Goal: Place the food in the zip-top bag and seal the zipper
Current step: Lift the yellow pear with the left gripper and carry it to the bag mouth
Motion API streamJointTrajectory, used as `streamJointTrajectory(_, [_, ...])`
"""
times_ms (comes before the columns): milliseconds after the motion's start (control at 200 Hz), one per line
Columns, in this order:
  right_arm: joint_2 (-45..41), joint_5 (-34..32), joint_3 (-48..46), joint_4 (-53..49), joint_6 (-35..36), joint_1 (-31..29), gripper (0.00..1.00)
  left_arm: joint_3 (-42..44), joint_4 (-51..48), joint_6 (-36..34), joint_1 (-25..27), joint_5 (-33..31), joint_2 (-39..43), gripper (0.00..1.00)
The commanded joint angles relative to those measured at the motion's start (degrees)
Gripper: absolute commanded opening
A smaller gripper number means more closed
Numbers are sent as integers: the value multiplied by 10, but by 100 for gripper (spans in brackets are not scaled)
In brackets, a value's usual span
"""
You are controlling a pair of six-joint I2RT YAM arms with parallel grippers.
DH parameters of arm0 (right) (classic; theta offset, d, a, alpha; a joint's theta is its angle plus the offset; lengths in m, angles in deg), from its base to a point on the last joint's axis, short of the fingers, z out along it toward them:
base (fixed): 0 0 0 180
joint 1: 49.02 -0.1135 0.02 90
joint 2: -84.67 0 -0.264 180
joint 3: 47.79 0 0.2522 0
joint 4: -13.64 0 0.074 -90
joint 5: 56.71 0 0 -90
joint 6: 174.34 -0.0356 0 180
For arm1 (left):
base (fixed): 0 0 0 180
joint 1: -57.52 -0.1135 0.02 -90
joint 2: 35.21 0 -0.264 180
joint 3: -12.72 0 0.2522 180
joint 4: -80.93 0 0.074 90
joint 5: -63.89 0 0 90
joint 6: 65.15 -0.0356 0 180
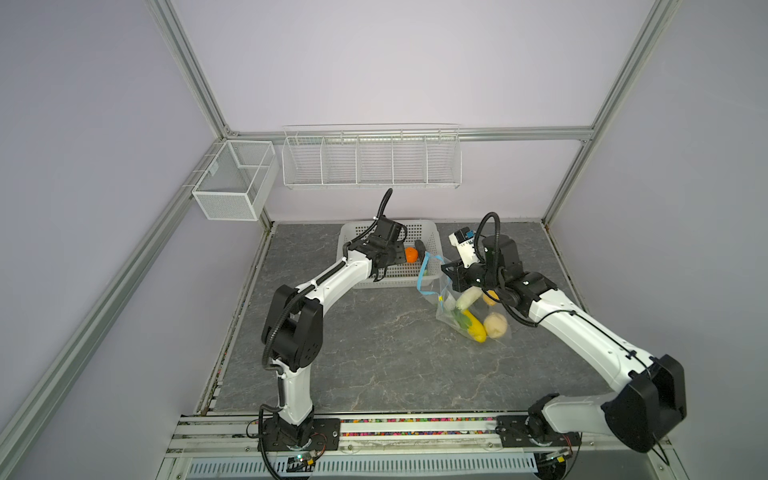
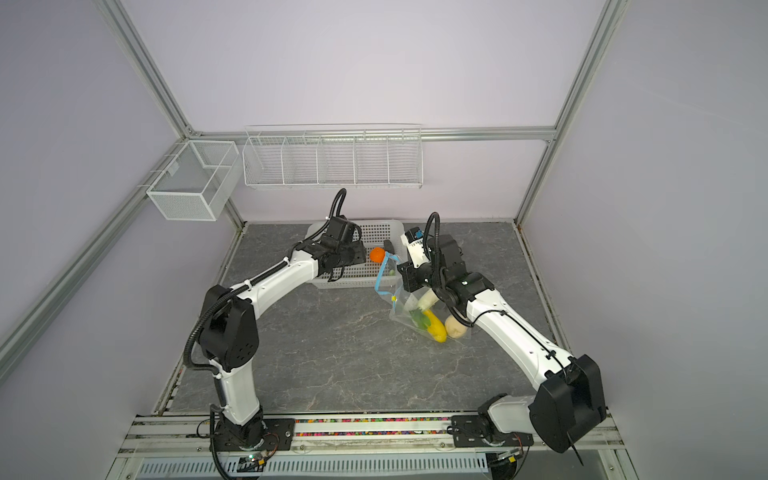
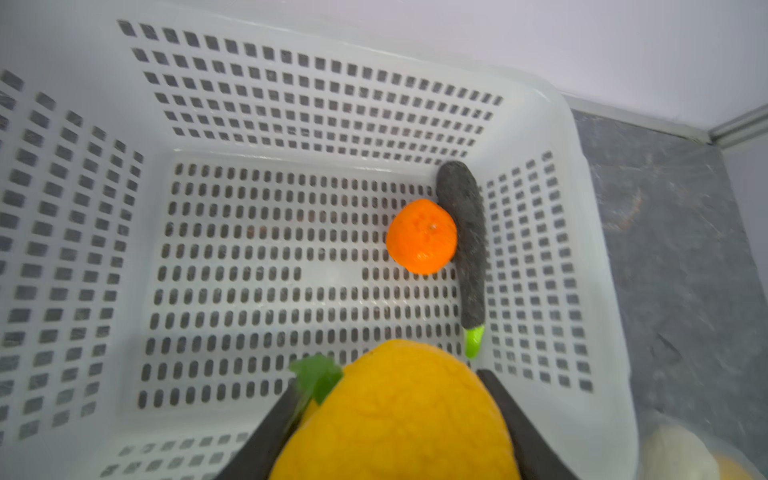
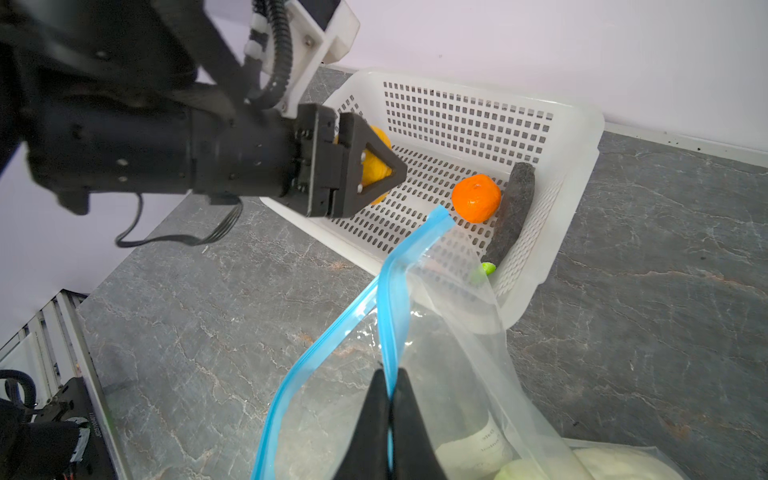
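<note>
My left gripper [image 3: 388, 376] hangs over the white perforated basket [image 3: 332, 83], shut on a yellow fruit [image 3: 399, 415] with a green leaf; in the right wrist view the left gripper [image 4: 374, 166] shows that fruit between its fingers. An orange [image 3: 422, 237] and a dark purple piece [image 3: 465, 241] with a green stem lie in the basket's corner. My right gripper [image 4: 390, 374] is shut on the light-blue zipper [image 4: 390, 291], holding the zip-top bag [image 1: 469, 316] with its mouth open beside the basket. Inside the bag lie yellow [image 1: 476, 328], beige [image 1: 495, 325] and white [image 1: 467, 298] food.
The basket [image 1: 432, 232] stands at the back of the grey table, touching the bag's mouth. A white wire rack [image 1: 372, 162] hangs on the back wall and a mesh box [image 1: 232, 183] on the left wall. Metal frame posts border the table.
</note>
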Motion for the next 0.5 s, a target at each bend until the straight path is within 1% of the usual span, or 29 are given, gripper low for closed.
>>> streamJointTrajectory(0, [-22, 8, -7, 16, -2, 2, 7, 34, -19, 14, 1, 75, 52, 43])
streamJointTrajectory(95, [-17, 17, -6, 20, -6, 2, 7, 57, -18, 16, 3, 134, 87, 43])
streamJointTrajectory(210, [-20, 20, 1, 14, -6, 2, 7, 76, -18, 9, 3, 221, 119, 43])
streamJointTrajectory(295, [-28, 14, -2, 15, -4, 2, 7, 87, -20, 8, 3, 263, 146, 42])
streamJointTrajectory(495, [-32, 21, -8, 23, -14, 1, 7, 119, 35, 28, 5, 359, 200, 42])
